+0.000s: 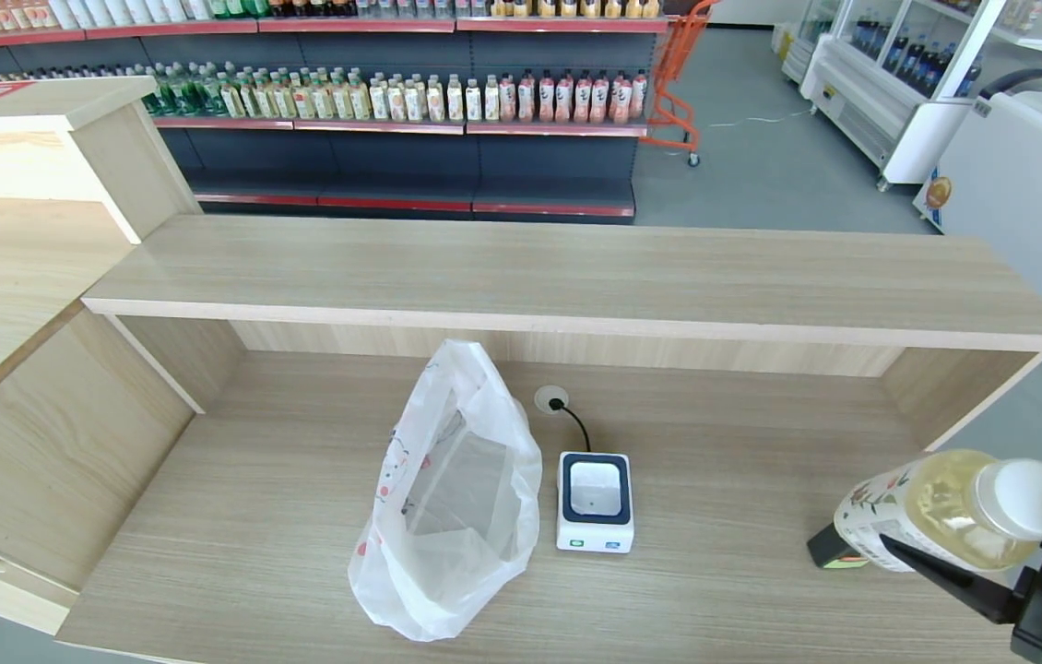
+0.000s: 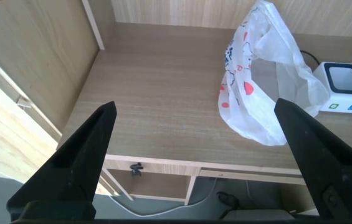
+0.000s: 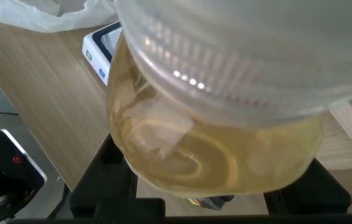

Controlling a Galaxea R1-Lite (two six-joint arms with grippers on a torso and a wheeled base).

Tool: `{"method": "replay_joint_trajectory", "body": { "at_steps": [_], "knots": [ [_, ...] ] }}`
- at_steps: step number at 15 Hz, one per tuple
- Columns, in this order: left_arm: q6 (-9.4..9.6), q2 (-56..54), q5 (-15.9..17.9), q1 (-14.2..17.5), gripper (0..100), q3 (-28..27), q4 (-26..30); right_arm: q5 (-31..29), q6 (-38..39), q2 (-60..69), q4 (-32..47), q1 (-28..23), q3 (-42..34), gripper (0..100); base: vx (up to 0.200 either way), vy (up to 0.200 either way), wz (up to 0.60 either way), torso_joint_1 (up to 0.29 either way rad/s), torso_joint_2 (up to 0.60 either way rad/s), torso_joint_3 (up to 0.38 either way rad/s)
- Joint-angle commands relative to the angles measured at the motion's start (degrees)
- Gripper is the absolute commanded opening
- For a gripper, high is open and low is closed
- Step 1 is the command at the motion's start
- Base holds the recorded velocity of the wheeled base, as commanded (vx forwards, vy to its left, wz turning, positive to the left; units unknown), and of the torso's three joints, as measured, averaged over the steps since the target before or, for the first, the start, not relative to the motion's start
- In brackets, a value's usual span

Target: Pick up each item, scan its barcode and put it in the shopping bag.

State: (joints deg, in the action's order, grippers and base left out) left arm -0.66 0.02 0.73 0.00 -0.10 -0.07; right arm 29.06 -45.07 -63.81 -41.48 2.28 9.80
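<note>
My right gripper [image 1: 862, 546] is shut on a bottle [image 1: 931, 507] of pale yellow drink with a white cap [image 1: 1033, 498]. It holds the bottle tilted above the counter's right front corner. In the right wrist view the bottle [image 3: 219, 149] lies between the dark fingers [image 3: 110, 190]. The white barcode scanner [image 1: 595, 500] sits mid-counter, well to the left of the bottle. Beside the scanner stands the white plastic shopping bag [image 1: 452, 498], mouth open. My left gripper [image 2: 191, 165] hangs open off the counter's front left, holding nothing, with the shopping bag [image 2: 256, 81] and scanner [image 2: 345, 87] ahead of it.
The wooden counter [image 1: 742, 480] has a raised shelf [image 1: 576, 277] along its back and side walls at left and right. A black cable [image 1: 574, 420] runs from the scanner to a hole in the counter. Shelves of drinks [image 1: 392, 97] and freezers [image 1: 1019, 157] stand behind.
</note>
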Motion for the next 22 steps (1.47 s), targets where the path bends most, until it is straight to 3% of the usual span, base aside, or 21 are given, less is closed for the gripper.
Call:
{"method": "replay_joint_trajectory", "body": {
  "at_steps": [1, 6, 11, 13, 16, 22],
  "knots": [
    [-0.04, -0.02, 0.06, 0.0, 100, 0.01, -0.01, 0.03, 1.3, 0.61, 0.18, 0.09, 0.31, 0, 0.0, 0.2, 0.0, -0.002, 0.01, 0.007],
    [-0.13, -0.02, -0.03, 0.0, 100, 0.01, -0.01, 0.38, 10.26, -4.75, 0.18, 0.36, 4.26, 0, 0.0, 0.2, 0.0, -0.001, 0.0, 0.001],
    [-0.04, -0.02, -0.03, 0.0, 100, 0.01, -0.01, 2.58, 10.35, -17.93, -0.26, 0.97, 13.93, 0, 0.0, 0.2, 0.0, 0.007, 0.0, 0.004],
    [-0.04, -0.02, 0.06, 0.0, 100, 0.01, -0.01, 3.28, 9.56, -21.8, -0.35, 0.97, 16.3, 0, 0.0, 0.0, 0.0, 0.0, 0.0, 0.0],
    [-0.04, -0.02, 0.06, 0.0, 100, 0.01, -0.01, 5.04, 3.76, -27.95, -1.41, 0.97, 17.88, 0, 0.0, 0.0, 0.0, 0.0, 0.0, 0.0],
    [-0.04, -0.02, -0.03, 0.0, 100, 0.01, -0.01, 11.63, -9.34, -36.74, -16.61, 0.27, 13.31, 0, 0.0, 0.0, 0.0, 0.0, 0.0, 0.0]
  ]
}}
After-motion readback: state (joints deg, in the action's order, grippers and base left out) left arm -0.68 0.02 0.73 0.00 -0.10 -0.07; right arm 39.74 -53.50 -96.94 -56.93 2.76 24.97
